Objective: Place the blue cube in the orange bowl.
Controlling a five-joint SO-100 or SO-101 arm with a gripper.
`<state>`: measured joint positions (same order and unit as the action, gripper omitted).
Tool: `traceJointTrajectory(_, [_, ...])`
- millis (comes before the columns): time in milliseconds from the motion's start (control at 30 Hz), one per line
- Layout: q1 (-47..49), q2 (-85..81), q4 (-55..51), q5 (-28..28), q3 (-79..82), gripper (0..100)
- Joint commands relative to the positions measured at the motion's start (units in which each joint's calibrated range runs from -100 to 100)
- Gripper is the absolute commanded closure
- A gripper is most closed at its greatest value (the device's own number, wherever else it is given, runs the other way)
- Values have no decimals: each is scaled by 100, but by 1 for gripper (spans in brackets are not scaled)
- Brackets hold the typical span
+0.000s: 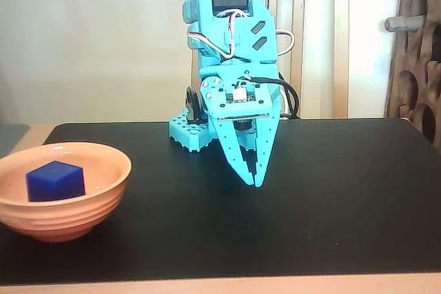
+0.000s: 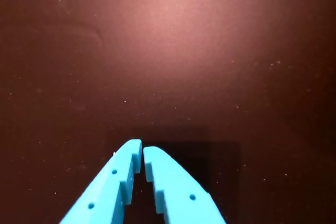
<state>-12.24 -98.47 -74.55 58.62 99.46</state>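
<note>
Fixed view: I see the blue cube point(image 1: 55, 181) sitting inside the orange bowl point(image 1: 65, 215), left on the black mat point(image 1: 331, 204). Gripper point(image 1: 253, 178) hangs well apart, fingers together, holding nothing; wrist view agrees.

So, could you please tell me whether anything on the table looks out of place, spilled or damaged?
Nothing stands out. The blue cube sits inside the orange bowl, which stands upright on the black mat. The gripper is empty with its fingers closed, pointing down at bare mat.
</note>
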Motion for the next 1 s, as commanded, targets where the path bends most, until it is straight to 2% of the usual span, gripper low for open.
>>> traceJointTrajectory(0, [-70,-119,-36,-25,54,99])
traceJointTrajectory(967, [-20,-93,-36,-20,54,99])
